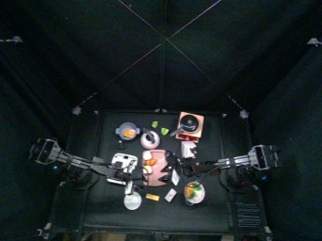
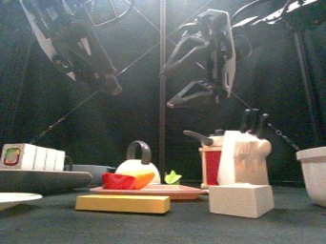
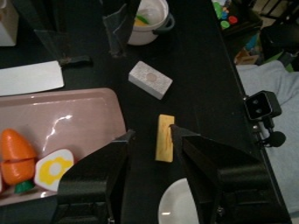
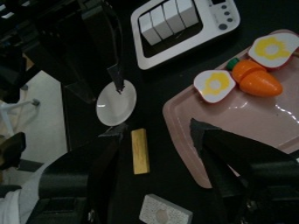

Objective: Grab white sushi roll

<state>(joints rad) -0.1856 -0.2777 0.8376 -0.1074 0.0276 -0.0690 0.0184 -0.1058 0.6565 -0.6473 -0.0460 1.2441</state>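
The white sushi roll [image 3: 149,80] is a small white block lying on the black table, beyond the yellow stick [image 3: 166,137]. It also shows near and large in the front view as the white sushi roll [image 2: 241,199], and small in the top view [image 1: 171,194]. My left gripper [image 3: 149,136] hangs open above the yellow stick, short of the roll, with nothing between its jaws. My right gripper [image 4: 158,131] is open too, above the table beside the pink tray [image 4: 251,114]; the roll [image 4: 160,210] lies below it.
The pink tray [image 3: 70,114] carries a carrot [image 3: 17,150] and egg pieces [image 3: 52,168]. A white plate [image 4: 114,103], a bowl [image 3: 149,17], a white toaster [image 4: 181,26] and a knife block [image 2: 235,152] stand around.
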